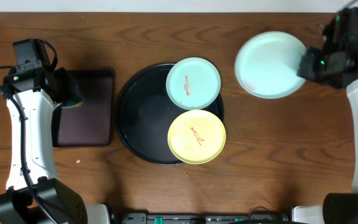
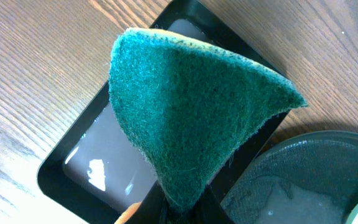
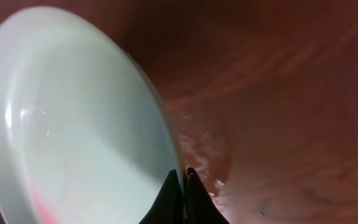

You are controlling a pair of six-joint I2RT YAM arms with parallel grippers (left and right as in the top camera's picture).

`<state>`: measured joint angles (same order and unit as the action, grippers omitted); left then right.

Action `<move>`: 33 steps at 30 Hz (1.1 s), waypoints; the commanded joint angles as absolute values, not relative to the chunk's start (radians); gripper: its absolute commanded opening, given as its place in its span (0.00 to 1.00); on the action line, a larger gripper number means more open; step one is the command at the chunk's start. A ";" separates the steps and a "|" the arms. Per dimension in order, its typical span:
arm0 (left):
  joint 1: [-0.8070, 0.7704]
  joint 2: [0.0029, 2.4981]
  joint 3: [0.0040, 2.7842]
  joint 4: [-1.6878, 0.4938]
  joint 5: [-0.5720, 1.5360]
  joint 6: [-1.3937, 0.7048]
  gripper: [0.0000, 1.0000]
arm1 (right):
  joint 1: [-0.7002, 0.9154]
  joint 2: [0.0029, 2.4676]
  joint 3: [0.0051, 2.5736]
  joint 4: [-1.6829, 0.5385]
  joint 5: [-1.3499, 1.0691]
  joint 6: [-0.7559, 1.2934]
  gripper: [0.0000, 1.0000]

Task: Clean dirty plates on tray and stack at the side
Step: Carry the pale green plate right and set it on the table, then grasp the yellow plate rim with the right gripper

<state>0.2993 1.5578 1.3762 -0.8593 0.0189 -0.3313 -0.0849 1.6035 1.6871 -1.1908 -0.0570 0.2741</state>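
The round black tray (image 1: 137, 121) holds a mint-blue plate (image 1: 193, 83) at its upper right and a pale yellow plate (image 1: 196, 136) at its lower right, each with a red smear at centre. A second mint-blue plate (image 1: 270, 65) hangs tilted above the bare tabletop at the right, and my right gripper (image 1: 303, 65) is shut on its rim (image 3: 166, 134). A faint red smear shows near that plate's lower edge. At the left, my left gripper (image 1: 72, 94) is shut on a green scouring sponge (image 2: 194, 106), held over a rectangular tray.
A small rectangular black tray (image 1: 86, 107) lies left of the round tray; it holds a film of liquid (image 2: 107, 155). A dark round dish with liquid (image 2: 303, 180) shows at the lower right of the left wrist view. Droplets (image 3: 204, 152) wet the wood under the held plate.
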 commanded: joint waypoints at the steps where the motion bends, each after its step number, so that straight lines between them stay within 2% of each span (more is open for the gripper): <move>1: 0.302 1.562 1.391 -0.859 0.003 -0.308 0.08 | -0.159 1.608 1.536 -1.151 -0.076 0.260 0.01; 17: 0.302 1.562 1.391 -0.860 0.003 -0.308 0.07 | -0.175 1.608 0.979 -0.616 -0.137 0.212 0.01; 21: 0.302 1.562 1.391 -0.860 0.003 -0.308 0.07 | -0.175 1.608 0.939 -0.585 -0.136 0.212 0.26; 25: 0.302 1.562 1.391 -0.860 0.003 -0.308 0.07 | -0.175 1.608 0.960 -0.594 -0.165 0.206 0.34; 33: 0.302 1.562 1.389 -0.859 0.003 -0.308 0.07 | -0.101 1.608 1.124 -0.753 -0.429 0.175 0.43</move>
<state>0.2993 1.5578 1.3762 -0.8597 0.0185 -0.3309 -0.1585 1.6131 1.0542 -0.7292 -0.2806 0.1928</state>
